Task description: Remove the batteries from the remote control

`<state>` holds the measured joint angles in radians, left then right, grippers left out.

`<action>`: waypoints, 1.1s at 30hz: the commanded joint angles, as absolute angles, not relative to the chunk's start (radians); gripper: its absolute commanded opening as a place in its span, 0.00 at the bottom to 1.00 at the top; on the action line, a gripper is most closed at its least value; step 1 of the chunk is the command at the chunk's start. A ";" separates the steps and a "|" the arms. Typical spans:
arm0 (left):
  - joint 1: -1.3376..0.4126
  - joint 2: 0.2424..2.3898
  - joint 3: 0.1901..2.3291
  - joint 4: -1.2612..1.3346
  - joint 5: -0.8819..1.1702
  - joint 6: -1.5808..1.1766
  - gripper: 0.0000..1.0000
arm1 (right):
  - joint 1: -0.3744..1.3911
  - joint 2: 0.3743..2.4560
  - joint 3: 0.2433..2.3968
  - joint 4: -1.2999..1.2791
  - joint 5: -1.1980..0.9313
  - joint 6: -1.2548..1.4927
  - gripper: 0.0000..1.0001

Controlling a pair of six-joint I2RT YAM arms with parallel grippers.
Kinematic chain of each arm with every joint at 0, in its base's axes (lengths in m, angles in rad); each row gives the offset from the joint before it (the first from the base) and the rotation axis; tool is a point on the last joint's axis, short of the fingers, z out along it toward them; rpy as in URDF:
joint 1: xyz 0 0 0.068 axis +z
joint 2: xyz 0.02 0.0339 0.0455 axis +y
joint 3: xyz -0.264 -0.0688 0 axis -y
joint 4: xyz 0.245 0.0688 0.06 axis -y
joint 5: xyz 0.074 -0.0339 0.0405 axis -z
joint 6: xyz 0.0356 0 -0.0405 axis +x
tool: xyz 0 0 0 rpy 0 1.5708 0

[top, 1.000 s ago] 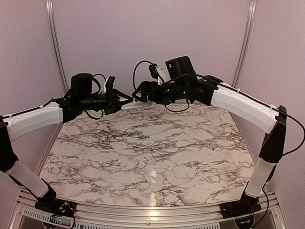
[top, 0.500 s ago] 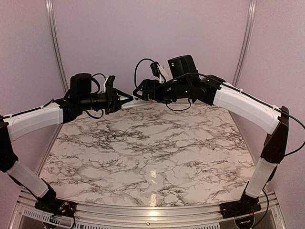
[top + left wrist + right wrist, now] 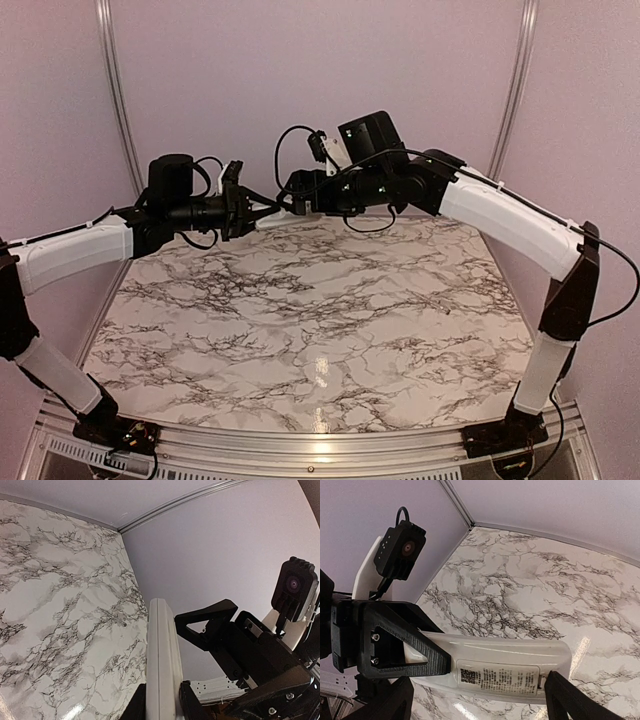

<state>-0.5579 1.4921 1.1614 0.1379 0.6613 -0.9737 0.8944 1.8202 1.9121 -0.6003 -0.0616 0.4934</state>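
Jaws of the left gripper (image 3: 258, 213) clamp the remote control (image 3: 161, 655) in the air at far centre; the right gripper (image 3: 292, 200) is spread around it. A crooked squeeze could twist it loose.

Lighting: soft, even, from overhead; walls (image 3: 300, 70) carry a lilac cast. Glare: one bright patch on the marble table (image 3: 200, 330) at its near edge, centre (a similar streak shows in both wrist views). Shadows: faint, diffuse. Focus: top view sharp; wrist views soften on close parts, the remote control (image 3: 161, 665) pale, nearly washed out. Distortion: wall rail (image 3: 190, 500) bows slightly in wrist views.
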 commanded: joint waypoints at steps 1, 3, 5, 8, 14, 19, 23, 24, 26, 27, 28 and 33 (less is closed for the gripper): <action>-0.594 1.470 1.227 0.278 0.820 -0.983 0.00 | 0.905 1.896 1.942 -0.680 -0.038 0.475 0.90; -0.594 1.470 1.227 0.278 0.821 -0.985 0.00 | 0.906 1.906 1.948 -0.676 -0.051 0.475 0.90; -0.594 1.471 1.228 0.281 0.825 -0.987 0.00 | 0.907 1.912 1.948 -0.662 -0.072 0.475 0.90; -0.594 1.473 1.227 0.298 0.833 -0.995 0.00 | 0.908 1.912 1.936 -0.614 -0.131 0.481 0.90; -0.592 1.479 1.221 0.330 0.849 -1.012 0.00 | 0.908 1.870 1.848 -0.461 -0.278 0.520 0.89; -0.592 1.486 1.214 0.379 0.880 -1.027 0.00 | 0.900 1.817 1.758 -0.405 -0.311 0.545 0.84; -0.592 1.491 1.195 0.464 0.915 -1.068 0.00 | 0.874 1.743 1.657 -0.326 -0.340 0.591 0.80; -0.592 1.492 1.192 0.483 0.925 -1.077 0.00 | 0.866 1.728 1.631 -0.303 -0.354 0.605 0.78; -0.592 1.494 1.187 0.507 0.936 -1.087 0.00 | 0.852 1.699 1.582 -0.257 -0.379 0.627 0.73; -0.592 1.494 1.185 0.516 0.942 -1.091 0.00 | 0.846 1.688 1.563 -0.236 -0.391 0.640 0.72; -0.592 1.495 1.184 0.524 0.947 -1.095 0.00 | 0.841 1.679 1.548 -0.226 -0.401 0.646 0.70; -0.592 1.497 1.178 0.566 0.963 -1.112 0.00 | 0.835 1.669 1.510 -0.213 -0.438 0.657 0.67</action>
